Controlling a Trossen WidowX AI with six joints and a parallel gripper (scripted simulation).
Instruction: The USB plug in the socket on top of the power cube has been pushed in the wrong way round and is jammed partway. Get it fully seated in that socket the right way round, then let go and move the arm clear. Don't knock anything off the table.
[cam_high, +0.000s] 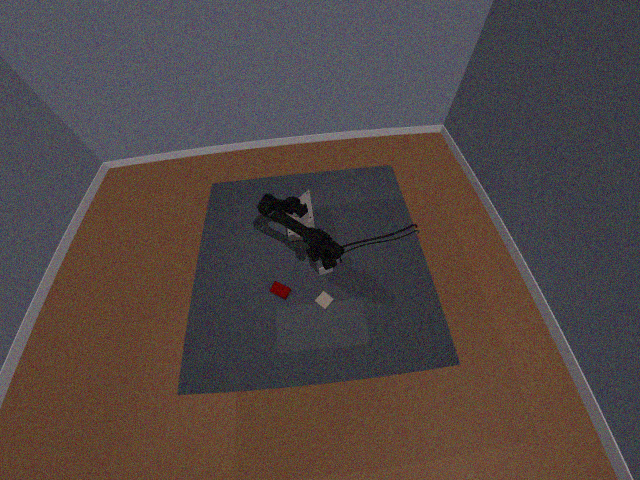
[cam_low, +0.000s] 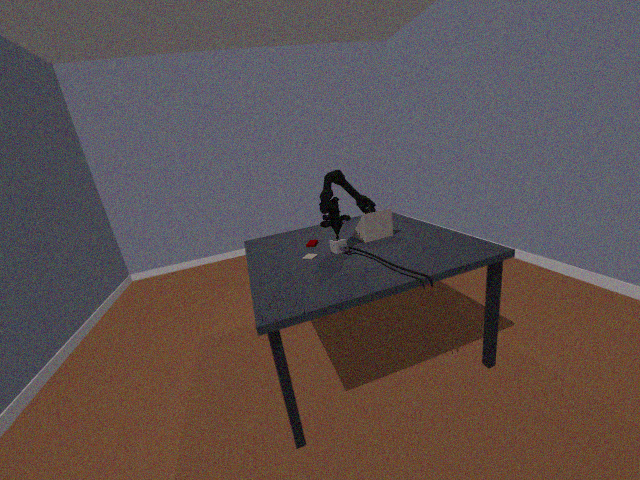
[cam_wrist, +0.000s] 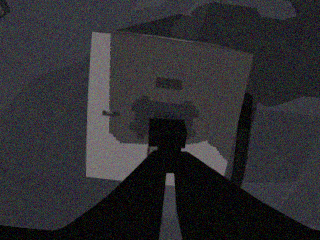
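Presently catalogued, with the power cube (cam_wrist: 175, 103) taken as landmark: one USB plug (cam_wrist: 167, 132), dark, seated partway in the socket on the cube's top face and standing upright from it, so that its long axis is taken to run vertically, in line with the descending gripper (cam_wrist: 168, 154). The fingers are seen in the wrist view drawn together into a narrow wedge whose tips meet at the plug, and are judged to be clamped on the plug body, not closed on nothing. The plug therefore lies directly between the fingertips, above the cube's top face; a straight lift along that axis, then a half-turn about it, is judged to be what the coming move requires. A cable (cam_high: 379, 237) is noted leading away from the cube across the table (cam_low: 454, 258) toward its edge; some drag on the cube may be expected from it. Beside the cube, well apart from the gripper, a red block (cam_high: 280, 289) and a pale block (cam_high: 324, 299) are recorded lying on the table. Behind the cube, a grey wedge-shaped housing (cam_low: 374, 226) is noted at the arm's base. Containers: the socket alone, holding the plug, not fully seated; whether a second socket is occupied cannot be told.
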